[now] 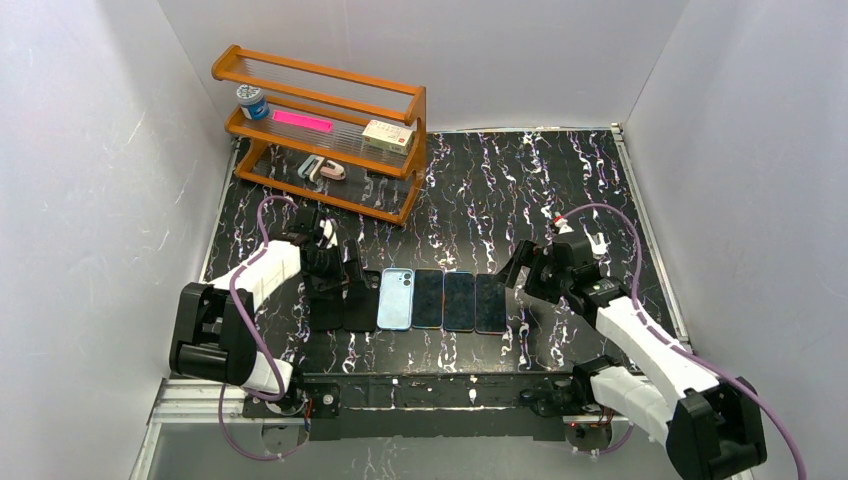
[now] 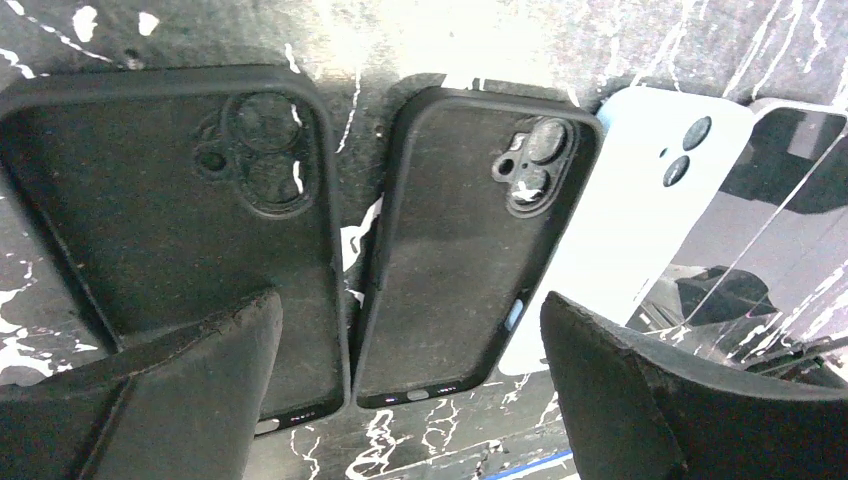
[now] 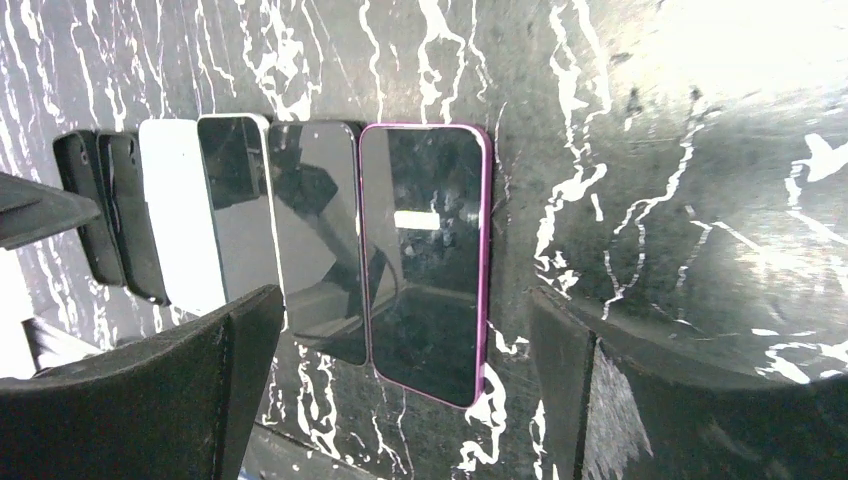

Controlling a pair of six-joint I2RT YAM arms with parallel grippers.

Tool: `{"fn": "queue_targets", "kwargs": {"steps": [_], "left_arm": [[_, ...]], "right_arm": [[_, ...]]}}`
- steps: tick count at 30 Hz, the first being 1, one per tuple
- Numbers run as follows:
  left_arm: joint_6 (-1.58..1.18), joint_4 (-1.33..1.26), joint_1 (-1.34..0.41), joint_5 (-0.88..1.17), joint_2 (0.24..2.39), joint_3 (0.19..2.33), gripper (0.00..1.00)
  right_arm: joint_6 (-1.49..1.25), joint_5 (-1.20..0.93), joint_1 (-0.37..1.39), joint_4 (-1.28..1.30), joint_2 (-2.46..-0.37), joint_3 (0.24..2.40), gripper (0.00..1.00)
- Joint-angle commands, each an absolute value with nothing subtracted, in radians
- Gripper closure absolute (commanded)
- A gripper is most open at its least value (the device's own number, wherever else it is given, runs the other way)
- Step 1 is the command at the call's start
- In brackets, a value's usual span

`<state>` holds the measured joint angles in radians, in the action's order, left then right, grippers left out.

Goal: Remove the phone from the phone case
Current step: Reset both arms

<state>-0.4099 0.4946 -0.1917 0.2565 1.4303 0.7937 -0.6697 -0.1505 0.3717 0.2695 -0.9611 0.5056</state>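
Six flat items lie in a row on the black marbled table. From the left there are two black phone cases [image 1: 325,303] [image 1: 360,300], a light blue phone [image 1: 395,298] lying back up, and three phones lying screen up. In the left wrist view the right-hand black case [image 2: 470,240] shows camera cutouts and a side slot with the light blue phone behind it. Both cases look hollow. My left gripper [image 1: 340,268] is open and empty, hovering over both cases [image 2: 410,310]. My right gripper [image 1: 518,268] is open and empty above the purple-rimmed phone [image 3: 425,260], which lies at the row's right end [image 1: 490,302].
An orange wooden shelf [image 1: 325,110] stands at the back left. It holds a small jar [image 1: 252,101], a pink strip [image 1: 302,121], a box [image 1: 388,135] and small items on its lower level. White walls enclose the table on three sides.
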Motion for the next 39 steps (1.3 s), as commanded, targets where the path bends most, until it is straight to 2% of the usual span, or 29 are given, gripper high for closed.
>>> {"fn": "queue_targets", "kwargs": {"steps": [1,14,20,25,30,39], "left_arm": [[-0.388,0.482,-0.198,0.308,1.413,0.793,0.02],[-0.364,0.455,-0.305,0.331,1.398,0.806,0.02],[-0.367,0.524,-0.305,0.202,1.294,0.852,0.02],[-0.38,0.605,-0.305,0.042,1.103,0.939,0.02],[-0.418,0.702,-0.305,-0.219,0.841,1.063,0.02],[-0.349,0.64,-0.304,-0.516,0.46,1.159,0.02]], "right_arm": [[-0.622,-0.022,0.376,0.338,-0.889,0.566,0.01],[-0.549,0.122,0.375,0.404,-0.733,0.63,0.01],[-0.477,0.232,0.375,0.458,-0.681,0.71,0.01],[-0.387,0.326,0.376,0.486,-0.61,0.807,0.01],[-0.305,0.382,0.375,0.487,-0.537,0.906,0.01],[-0.205,0.411,0.376,0.446,-0.42,0.958,0.01]]}}
